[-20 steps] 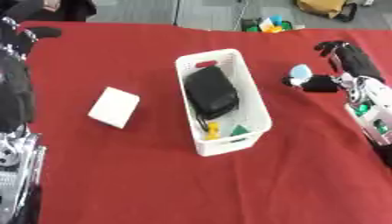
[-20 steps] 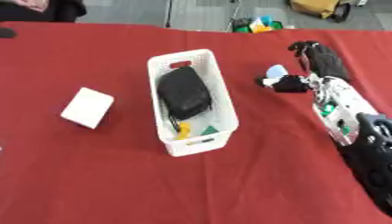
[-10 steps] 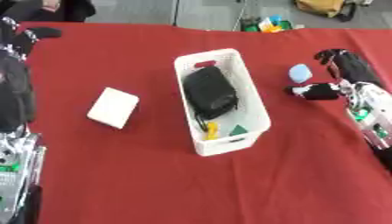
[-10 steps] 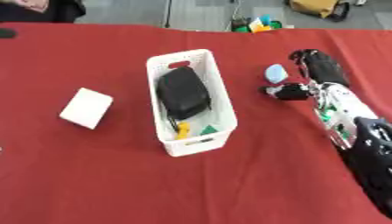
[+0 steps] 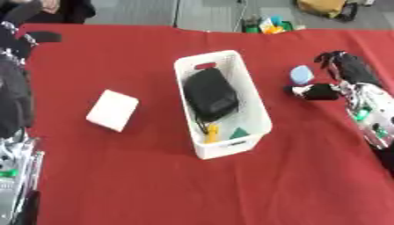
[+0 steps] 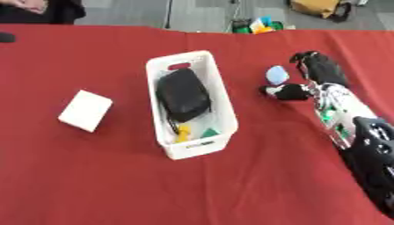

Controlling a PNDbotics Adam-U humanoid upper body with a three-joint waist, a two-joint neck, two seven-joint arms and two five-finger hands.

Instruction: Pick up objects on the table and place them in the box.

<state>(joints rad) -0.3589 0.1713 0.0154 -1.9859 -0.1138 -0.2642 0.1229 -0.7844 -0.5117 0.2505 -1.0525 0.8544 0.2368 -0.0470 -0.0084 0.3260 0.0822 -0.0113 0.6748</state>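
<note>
A white slatted box (image 5: 257, 115) stands mid-table on the red cloth. It holds a black pouch (image 5: 209, 93), a yellow piece (image 5: 212, 132) and a green piece (image 5: 238, 132). A flat white square box (image 5: 112, 110) lies on the cloth to its left. A small light-blue object (image 5: 301, 74) lies right of the white slatted box. My right hand (image 5: 348, 72) is just beyond it, open, with the dark fingers on its right and the thumb (image 5: 314, 92) below it. Whether they touch it is unclear. My left arm (image 5: 14, 99) shows as a dark hand and a silver frame at the left edge.
Beyond the table's far edge, colourful items (image 5: 265, 25) and a tan bag (image 5: 323, 6) sit on the floor. A dark fingertip of my left hand is over the far left of the cloth. Bare red cloth (image 5: 192, 189) fills the near half.
My right hand has shifted slightly nearer and its thumb has dropped below the light-blue object. The object, both boxes and the left arm have stayed put.
</note>
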